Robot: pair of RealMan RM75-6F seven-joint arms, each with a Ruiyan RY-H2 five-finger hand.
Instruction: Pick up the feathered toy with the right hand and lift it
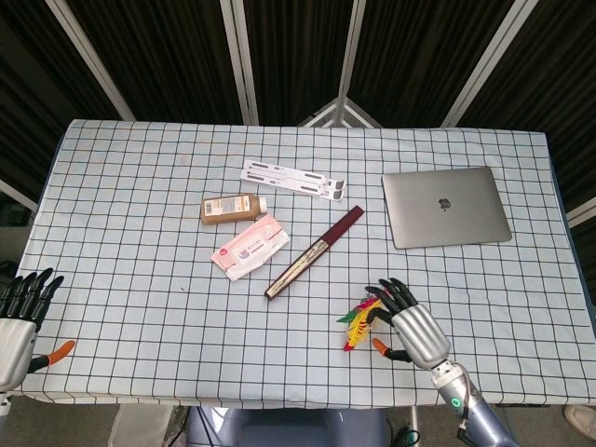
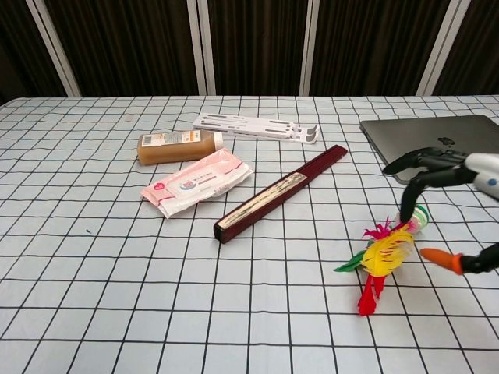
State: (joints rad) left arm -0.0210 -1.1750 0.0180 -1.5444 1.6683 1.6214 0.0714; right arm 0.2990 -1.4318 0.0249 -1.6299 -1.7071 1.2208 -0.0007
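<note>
The feathered toy [image 1: 360,322] [image 2: 382,253] lies on the checked cloth at the front right, with yellow, red and green feathers and a round white and green base. My right hand [image 1: 407,330] [image 2: 451,209] hovers over the toy's base end, its fingers spread and its orange-tipped thumb [image 2: 441,258] apart from the feathers. It holds nothing. My left hand [image 1: 20,317] rests open at the table's front left corner, far from the toy, and only the head view shows it.
A dark folded fan [image 1: 314,252] lies just left of the toy. Further back are a pink wipes pack [image 1: 249,246], a brown bottle [image 1: 233,208], a white folding stand [image 1: 293,180] and a shut grey laptop [image 1: 444,206].
</note>
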